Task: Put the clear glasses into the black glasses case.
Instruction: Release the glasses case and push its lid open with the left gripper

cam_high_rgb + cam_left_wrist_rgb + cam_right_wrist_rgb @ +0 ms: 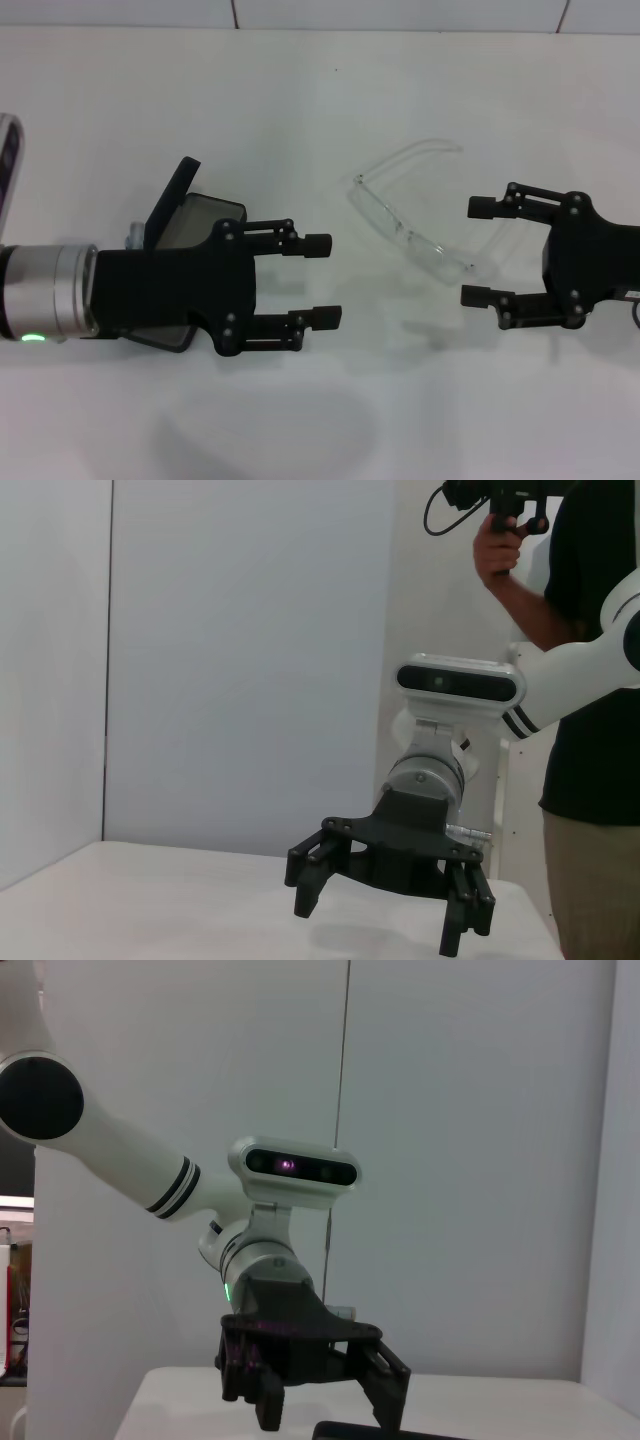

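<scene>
The clear glasses [400,228] lie on the white table [330,100], slanting from centre toward the right. My right gripper [476,252] is open, and in the head view the right end of the glasses falls between its fingertips; I cannot tell whether they touch. The black glasses case [178,192] stands open at the left with its grey lining showing, mostly hidden under my left arm. My left gripper [325,280] is open and empty, just right of the case and left of the glasses. The left wrist view shows the right gripper [380,920], and the right wrist view shows the left gripper [325,1415].
A person [590,730] stands beyond the table's right side, holding a handheld device. White walls close off the far side of the table. A white object [8,160] pokes in at the head view's left edge.
</scene>
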Robot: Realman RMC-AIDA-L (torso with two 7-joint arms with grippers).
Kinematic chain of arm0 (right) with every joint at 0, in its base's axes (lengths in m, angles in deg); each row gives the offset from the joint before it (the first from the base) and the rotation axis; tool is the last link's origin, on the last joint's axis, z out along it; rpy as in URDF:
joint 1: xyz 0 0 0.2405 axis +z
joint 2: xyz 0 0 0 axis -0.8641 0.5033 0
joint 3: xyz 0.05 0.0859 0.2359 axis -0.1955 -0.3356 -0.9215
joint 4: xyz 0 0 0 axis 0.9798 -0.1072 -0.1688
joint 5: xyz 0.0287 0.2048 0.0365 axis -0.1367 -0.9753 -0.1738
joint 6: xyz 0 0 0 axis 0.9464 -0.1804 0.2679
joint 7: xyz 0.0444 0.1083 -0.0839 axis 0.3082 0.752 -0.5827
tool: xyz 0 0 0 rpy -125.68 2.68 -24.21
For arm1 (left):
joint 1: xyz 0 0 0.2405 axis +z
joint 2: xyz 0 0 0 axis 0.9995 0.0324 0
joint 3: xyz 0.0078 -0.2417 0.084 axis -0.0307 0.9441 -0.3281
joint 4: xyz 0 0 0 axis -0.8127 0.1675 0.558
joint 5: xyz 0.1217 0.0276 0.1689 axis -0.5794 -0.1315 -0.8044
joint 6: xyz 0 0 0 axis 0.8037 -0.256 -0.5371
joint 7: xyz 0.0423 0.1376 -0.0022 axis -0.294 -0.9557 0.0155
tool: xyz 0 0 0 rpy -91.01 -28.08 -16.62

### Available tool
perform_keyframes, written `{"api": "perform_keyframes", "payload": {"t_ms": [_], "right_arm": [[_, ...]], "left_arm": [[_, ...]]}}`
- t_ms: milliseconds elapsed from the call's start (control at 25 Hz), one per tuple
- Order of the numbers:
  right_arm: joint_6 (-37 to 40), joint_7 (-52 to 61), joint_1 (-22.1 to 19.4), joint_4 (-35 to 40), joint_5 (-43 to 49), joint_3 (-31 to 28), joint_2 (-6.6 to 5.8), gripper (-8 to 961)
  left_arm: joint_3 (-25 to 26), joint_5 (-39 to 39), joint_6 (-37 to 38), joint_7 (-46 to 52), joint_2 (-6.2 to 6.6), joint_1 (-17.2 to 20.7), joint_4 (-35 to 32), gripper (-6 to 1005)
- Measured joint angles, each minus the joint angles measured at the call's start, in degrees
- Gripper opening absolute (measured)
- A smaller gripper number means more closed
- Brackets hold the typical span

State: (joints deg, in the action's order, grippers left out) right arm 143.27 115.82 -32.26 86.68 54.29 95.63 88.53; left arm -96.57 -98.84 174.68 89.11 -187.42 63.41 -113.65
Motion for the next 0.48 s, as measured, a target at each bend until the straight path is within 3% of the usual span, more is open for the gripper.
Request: {"api": "perform_keyframes", "payload": {"t_ms": [280,480], "right_arm": [[0.35,-0.03,-0.39,0.39,-0.23,0.0,0.75,838],[0.26,-0.04,-0.63,0.47,-0.44,-0.05,0.93,838]], "left_arm": [[0.18,0.08,-0.28,-1.79,-0.39,0.71,0.11,693],[4.3,0.18,-0.37,-1.39,-1.16,1.15,-0.1,694]]}}
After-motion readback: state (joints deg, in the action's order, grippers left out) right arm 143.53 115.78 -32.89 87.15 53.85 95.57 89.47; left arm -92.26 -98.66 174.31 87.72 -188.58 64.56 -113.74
